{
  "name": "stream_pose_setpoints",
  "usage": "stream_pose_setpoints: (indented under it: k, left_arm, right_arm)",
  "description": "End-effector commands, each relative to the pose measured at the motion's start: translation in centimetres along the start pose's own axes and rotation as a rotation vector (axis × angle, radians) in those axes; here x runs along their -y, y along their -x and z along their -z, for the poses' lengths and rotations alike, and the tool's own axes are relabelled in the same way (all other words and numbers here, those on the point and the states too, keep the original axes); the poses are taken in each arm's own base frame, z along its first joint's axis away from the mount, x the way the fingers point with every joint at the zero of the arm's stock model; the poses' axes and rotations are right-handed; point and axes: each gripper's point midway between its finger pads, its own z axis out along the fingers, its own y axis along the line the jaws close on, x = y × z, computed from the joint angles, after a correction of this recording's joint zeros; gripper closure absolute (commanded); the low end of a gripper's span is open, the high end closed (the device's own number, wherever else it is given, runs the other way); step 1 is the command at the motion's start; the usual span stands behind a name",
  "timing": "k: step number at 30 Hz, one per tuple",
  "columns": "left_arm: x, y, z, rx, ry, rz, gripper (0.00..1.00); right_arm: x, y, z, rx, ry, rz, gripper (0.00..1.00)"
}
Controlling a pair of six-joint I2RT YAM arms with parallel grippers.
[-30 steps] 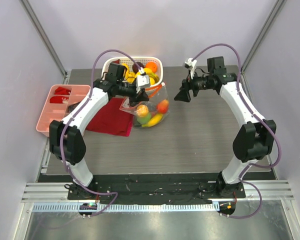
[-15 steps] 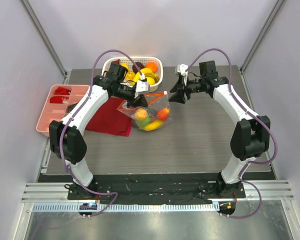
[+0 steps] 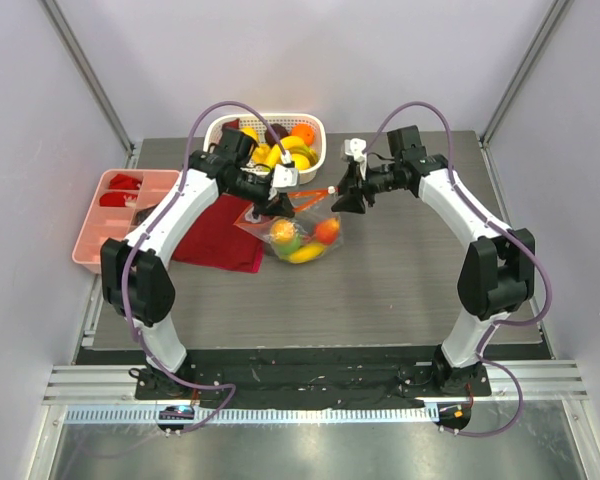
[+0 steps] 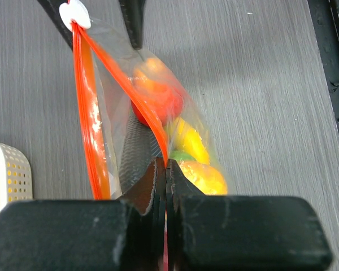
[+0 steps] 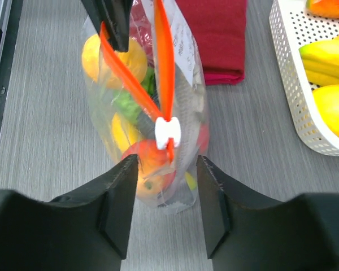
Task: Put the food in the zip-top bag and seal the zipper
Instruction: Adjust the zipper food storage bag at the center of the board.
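A grey wood-grain desk (image 3: 410,290) fills the middle of the cell, closed in at the back and both sides by plain pale lilac walls (image 3: 310,50). Slim metal posts (image 3: 88,80) run along the two back corners. An aluminium rail (image 3: 310,385) borders the near edge, with a brushed steel sheet (image 3: 310,450) beside it. The light is soft and even, and shadows are faint.

Zip-top bag (image 5: 137,107) holds the food (image 5: 106,56). Its zipper (image 5: 165,62) is parted, two orange strips meeting at a white slider (image 5: 168,131) on the right end. Right gripper (image 5: 166,162) jaws stand apart either side of the slider, clear of it. Dark red cloth (image 5: 214,34) left of the bag; white basket (image 5: 296,96) beyond it.
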Motion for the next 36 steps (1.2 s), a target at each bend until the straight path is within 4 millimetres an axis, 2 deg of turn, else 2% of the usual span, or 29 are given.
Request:
stream_pose_setpoints:
  k: [1, 2, 5, 9, 11, 12, 14, 15, 17, 19, 21, 22, 23, 24, 25, 26, 27, 28, 29, 30, 31, 34, 36]
  left_arm:
    - [-0.3, 0.9, 0.4, 0.009, 0.004, -0.024, 1.00]
    - [-0.5, 1.0, 0.5, 0.010, 0.009, -0.025, 1.00]
    - [-0.8, 0.8, 0.4, 0.009, 0.013, 0.008, 1.00]
    - [-0.8, 0.9, 0.4, 0.013, 0.015, 0.012, 1.00]
    - [-0.8, 0.7, 0.4, 0.008, 0.016, 0.013, 1.00]
    - [-0.7, 0.7, 0.4, 0.008, 0.014, 0.008, 1.00]
    - [-0.6, 0.6, 0.4, 0.006, 0.009, 0.010, 1.00]
    - [-0.7, 0.6, 0.4, 0.005, 0.010, 0.007, 1.00]
    - [-0.8, 0.8, 0.3, 0.008, 0.010, 0.005, 1.00]
    - [-0.9, 1.0, 0.5, 0.011, 0.017, 0.028, 0.94]
    - [-1.6, 2.5, 0.8, 0.048, 0.045, 0.020, 0.83]
    - [-1.5, 3.5, 1.0, 0.073, 0.055, 0.076, 0.77]
    - [-2.8, 5.3, 1.2, 0.120, 0.097, 0.032, 0.65]
    - [-2.9, 6.4, 1.5, 0.129, 0.127, 0.027, 0.61]
    - [-3.1, 7.6, 0.9, 0.135, 0.152, 0.010, 0.60]
    - [-3.0, 7.8, 0.3, 0.135, 0.171, 0.045, 0.57]
    - [-4.0, 8.9, 0.1, 0.161, 0.219, -0.002, 0.53]
    - [-4.7, 8.9, 0.0, 0.147, 0.268, -0.005, 0.51]
    - [-4.2, 8.8, -1.2, 0.148, 0.260, 0.018, 0.50]
    - [-5.0, 9.3, -1.4, 0.163, 0.287, 0.004, 0.50]
    - [-5.6, 8.8, -2.0, 0.153, 0.308, 0.033, 0.50]
    - [-6.4, 9.4, -2.7, 0.177, 0.312, 0.073, 0.48]
    - [-6.3, 10.5, -2.4, 0.205, 0.300, 0.058, 0.47]
  right_arm:
    - [0.6, 2.7, -0.1, 0.049, 0.008, 0.061, 0.53]
    - [0.4, 2.9, -0.1, 0.050, 0.008, 0.068, 0.53]
    - [-0.2, 2.8, -0.2, 0.047, 0.016, 0.073, 0.64]
    - [-0.7, 2.9, -0.2, 0.039, 0.011, 0.090, 0.89]
    - [-0.7, 3.1, -0.2, 0.031, 0.001, 0.097, 0.88]
    - [-0.8, 3.3, -0.1, 0.033, -0.001, 0.101, 0.83]
    - [-0.8, 3.6, 0.0, 0.035, -0.004, 0.100, 0.82]
    - [-0.8, 3.6, -0.1, 0.036, -0.003, 0.100, 0.89]
    - [-0.8, 3.6, 0.0, 0.034, -0.007, 0.099, 0.97]
    - [-0.8, 3.7, 0.1, 0.034, -0.011, 0.099, 0.99]
    - [-0.9, 3.7, 0.1, 0.032, -0.014, 0.091, 0.99]
    - [-1.0, 3.7, 0.2, 0.032, -0.015, 0.087, 0.99]
    - [-1.3, 3.7, 0.2, 0.031, -0.016, 0.089, 0.99]
    - [-1.3, 3.6, 0.3, 0.025, -0.023, 0.089, 0.99]
    - [-1.3, 3.6, 0.3, 0.022, -0.027, 0.091, 0.99]
    - [-1.5, 3.6, 0.3, 0.023, -0.029, 0.098, 0.99]
    - [-1.6, 3.7, 0.3, 0.024, -0.032, 0.104, 0.99]
    - [-1.6, 3.6, 0.3, 0.019, -0.037, 0.106, 0.99]
    - [-1.6, 3.5, 0.3, 0.018, -0.041, 0.110, 0.99]
    - [-1.7, 3.5, 0.3, 0.018, -0.044, 0.114, 0.99]
    - [-1.7, 3.5, 0.4, 0.018, -0.047, 0.115, 0.99]
    - [-1.9, 3.4, 0.5, 0.014, -0.057, 0.120, 0.99]
    - [-1.9, 3.1, 0.6, 0.003, -0.068, 0.117, 0.99]
